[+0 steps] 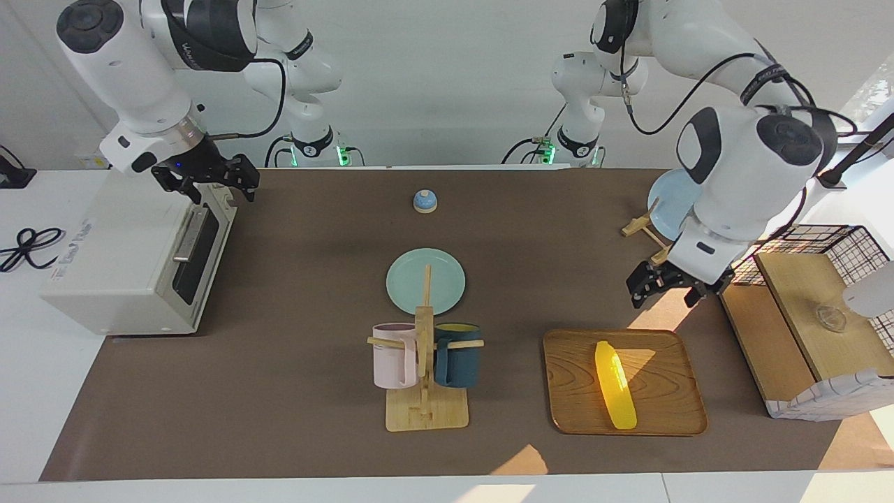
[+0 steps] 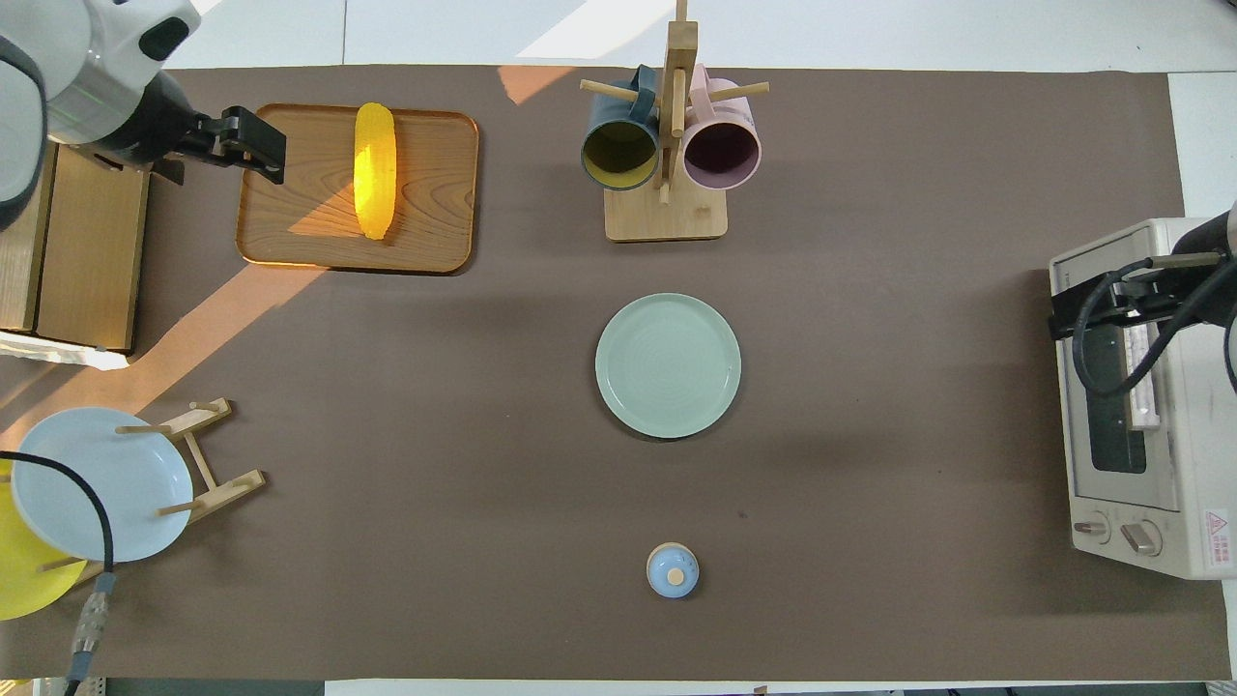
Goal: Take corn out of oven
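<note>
The yellow corn lies crosswise on a wooden tray, toward the left arm's end of the table, with nothing touching it. My left gripper hangs open and empty in the air, over the tray's edge at the left arm's end. The off-white oven stands at the right arm's end with its dark glass door up and shut. Over the oven's top edge, above the door, my right gripper is open and holds nothing.
A mug rack holds a pink and a dark blue mug, with a green plate nearer the robots and a small blue lidded jar nearer still. A plate rack with a light blue plate and a wire-and-wood box stand at the left arm's end.
</note>
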Robot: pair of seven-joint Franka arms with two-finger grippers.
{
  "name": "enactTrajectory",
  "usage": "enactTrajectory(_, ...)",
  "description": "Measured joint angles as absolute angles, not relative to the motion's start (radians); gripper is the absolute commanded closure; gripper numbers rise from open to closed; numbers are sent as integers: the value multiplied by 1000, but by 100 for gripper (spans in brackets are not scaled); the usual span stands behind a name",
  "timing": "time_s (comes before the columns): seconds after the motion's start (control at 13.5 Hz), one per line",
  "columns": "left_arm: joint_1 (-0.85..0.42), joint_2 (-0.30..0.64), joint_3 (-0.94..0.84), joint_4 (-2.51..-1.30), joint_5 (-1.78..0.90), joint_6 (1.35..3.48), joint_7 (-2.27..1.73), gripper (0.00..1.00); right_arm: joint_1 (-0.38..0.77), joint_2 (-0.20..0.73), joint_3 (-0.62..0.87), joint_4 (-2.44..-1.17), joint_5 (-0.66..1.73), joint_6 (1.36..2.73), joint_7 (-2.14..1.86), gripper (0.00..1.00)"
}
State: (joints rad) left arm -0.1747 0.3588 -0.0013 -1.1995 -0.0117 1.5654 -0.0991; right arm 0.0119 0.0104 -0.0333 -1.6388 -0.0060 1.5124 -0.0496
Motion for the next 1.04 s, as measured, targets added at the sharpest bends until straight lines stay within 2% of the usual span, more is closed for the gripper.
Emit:
enactTrajectory(0.22, -162, 249, 5, -1247, -11, 1454, -99, 0, 13, 10, -33, -1637, -6, 1512, -50, 0)
enactTrajectory(0.59, -132, 29, 5, -1533, -11, 1443, -108, 0, 13, 10, -33, -1636, -6, 1512, -50, 0)
enactTrajectory(0.74, -132, 0, 0, -1605, -11, 1503, -112, 0, 14, 10, -33, -1636, -6, 1512, -50, 0)
enactTrajectory(1.04, -132, 4, -6, -1642, -12, 1613, -113, 0, 15, 10, -33, -1636, -6, 1512, -50, 0)
